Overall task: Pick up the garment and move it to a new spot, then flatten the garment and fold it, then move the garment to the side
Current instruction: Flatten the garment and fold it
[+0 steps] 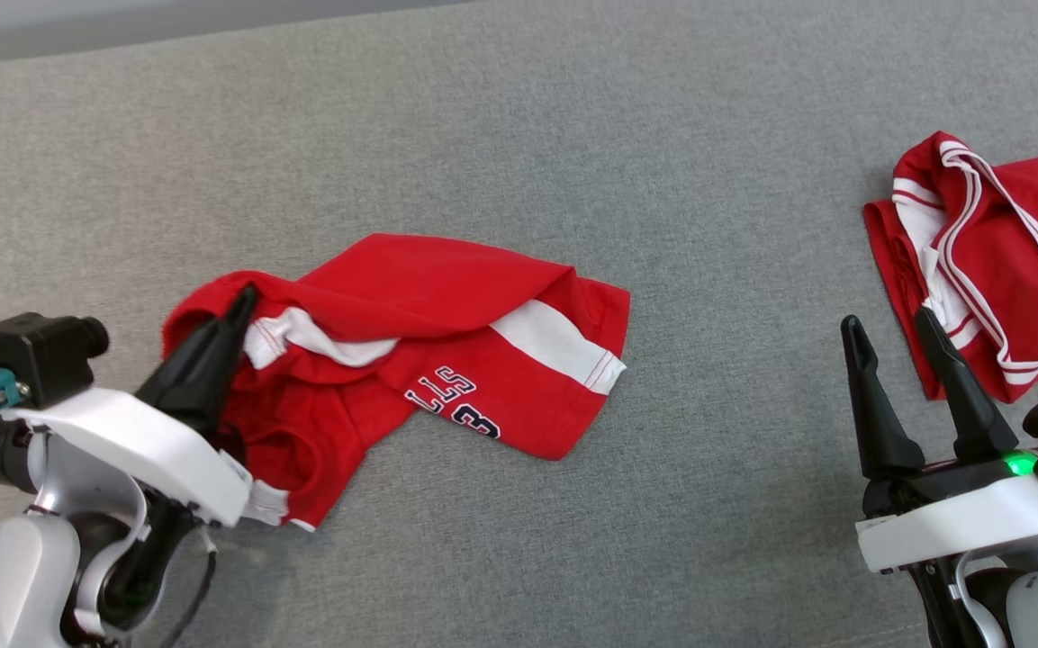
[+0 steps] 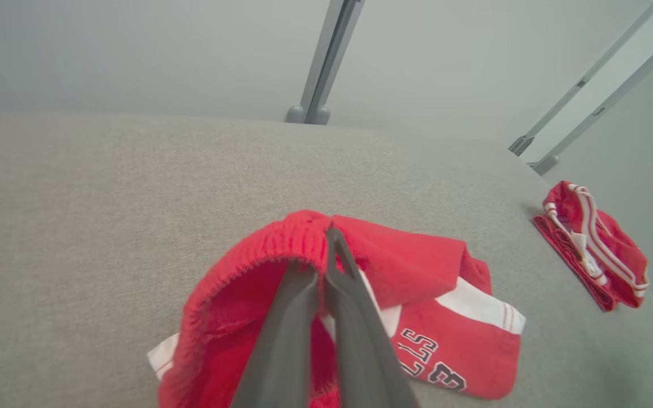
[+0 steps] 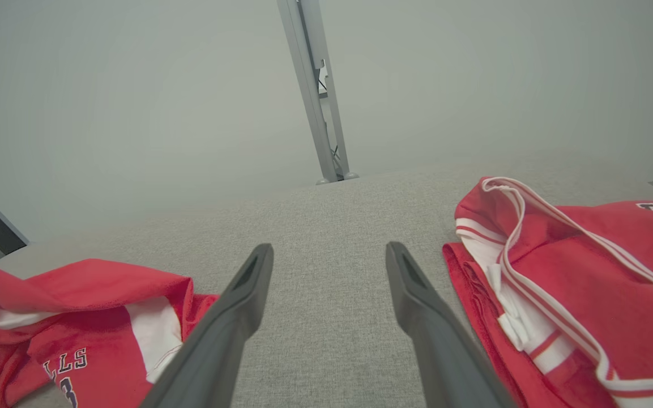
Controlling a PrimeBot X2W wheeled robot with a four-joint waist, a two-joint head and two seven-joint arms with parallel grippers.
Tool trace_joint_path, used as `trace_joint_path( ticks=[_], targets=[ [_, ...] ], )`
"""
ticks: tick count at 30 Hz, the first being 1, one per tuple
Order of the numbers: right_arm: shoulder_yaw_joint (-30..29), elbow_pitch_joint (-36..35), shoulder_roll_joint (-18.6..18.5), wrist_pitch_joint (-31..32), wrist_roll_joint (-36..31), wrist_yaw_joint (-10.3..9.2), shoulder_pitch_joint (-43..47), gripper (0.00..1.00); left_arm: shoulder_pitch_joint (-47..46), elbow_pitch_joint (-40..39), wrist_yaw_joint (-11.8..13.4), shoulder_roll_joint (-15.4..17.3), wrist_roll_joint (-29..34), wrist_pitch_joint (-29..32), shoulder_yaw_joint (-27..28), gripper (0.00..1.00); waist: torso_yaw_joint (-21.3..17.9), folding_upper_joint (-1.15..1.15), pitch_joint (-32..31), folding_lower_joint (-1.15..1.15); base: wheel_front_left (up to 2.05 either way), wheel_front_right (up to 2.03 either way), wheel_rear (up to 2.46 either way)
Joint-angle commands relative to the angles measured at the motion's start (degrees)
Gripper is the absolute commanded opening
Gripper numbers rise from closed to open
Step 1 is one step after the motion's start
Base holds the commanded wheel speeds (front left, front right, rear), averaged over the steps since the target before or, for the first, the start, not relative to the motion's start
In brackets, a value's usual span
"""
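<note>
Grey woven cloth covers the bench (image 1: pixel 663 162) you are working over, with a pale wall and slanted metal posts (image 2: pixel 326 62) behind it. Your garment (image 1: pixel 446 360) lies crumpled left of centre on it. It is a red knit piece with white bands, white stitching at the hem and dark lettering and a numeral printed on it, and one layer has flopped over another so the outline is irregular. Your left end effector (image 1: pixel 239 310) is clamped tight on the garment's left edge, its dark tapered fingers pinching a ribbed, rolled fold of red cloth that arches up around them in the left wrist view. I judge you are at the very start: the pick-up grip is made, but most of the cloth lies on the bench. The carry to a new spot, the flattening, the fold and the move aside are all left. Limp knit like this will likely drape and drag from a single pinch. Your right end effector (image 1: pixel 888 320) hovers spread wide and empty toward the right, just beside a second red garment (image 1: pixel 1014 261) with white piping, loosely folded and well apart from yours.
</note>
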Motion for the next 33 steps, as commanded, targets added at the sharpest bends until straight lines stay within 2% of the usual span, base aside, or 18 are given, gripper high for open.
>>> trace_joint_path(
  ticks=[1,9,15,16,17,21,27,29,33],
  targets=[
    [0.0,0.1,-0.1,0.1,0.0,-0.03,-0.7,1.0,-1.2,0.6,-0.3,-0.1,-0.1,-0.5,0.1,0.0,-0.4,0.0,0.5,0.0,0.0,0.0,0.0],
    [0.3,0.5,-0.4,0.0,0.5,-0.03,-2.1,1.0,-7.3,17.7,-3.0,-1.7,1.3,-6.5,0.3,0.0,-1.6,0.0,2.7,0.0,0.0,0.0,0.0],
    [-0.3,0.8,-0.9,-0.1,0.6,-0.03,-2.2,1.0,-8.4,22.9,-5.2,-2.9,0.0,-9.3,0.4,0.01,-1.4,0.0,2.8,0.0,0.0,0.0,0.0],
    [-0.5,0.9,-0.9,0.0,0.5,-0.03,-2.1,1.0,-8.0,23.0,-5.3,-3.0,0.0,-9.8,0.5,0.36,-1.2,0.0,2.6,0.0,0.0,0.0,0.0],
    [-0.7,0.9,-1.1,0.1,0.5,-0.03,-2.1,1.0,-7.5,22.9,-5.0,-3.2,0.1,-10.5,0.7,0.99,-1.0,0.0,2.4,0.0,0.0,0.0,0.0],
    [-1.4,0.7,-1.2,0.4,0.3,-0.03,-1.6,1.0,-5.0,20.8,-3.2,-3.6,2.0,-13.6,0.8,1.0,0.4,0.0,1.2,0.0,0.0,0.0,0.0],
    [-2.0,-0.1,-1.6,1.1,-0.2,-0.03,-0.5,1.0,0.0,15.5,1.3,-4.0,4.8,-18.6,2.2,1.0,2.6,0.0,-1.4,0.0,0.0,0.0,0.0],
    [-2.5,-0.4,-1.6,1.0,-0.7,-0.03,-0.2,1.0,1.5,12.9,2.7,-5.2,4.7,-20.9,3.1,1.0,3.2,0.0,-2.4,0.0,0.0,0.0,0.0],
    [-3.3,-1.8,-1.9,1.2,-2.1,-0.03,0.0,1.0,2.9,7.7,5.7,-4.9,8.2,-24.9,4.0,1.0,4.4,0.0,-4.3,0.0,0.0,0.0,0.0]
  ],
)
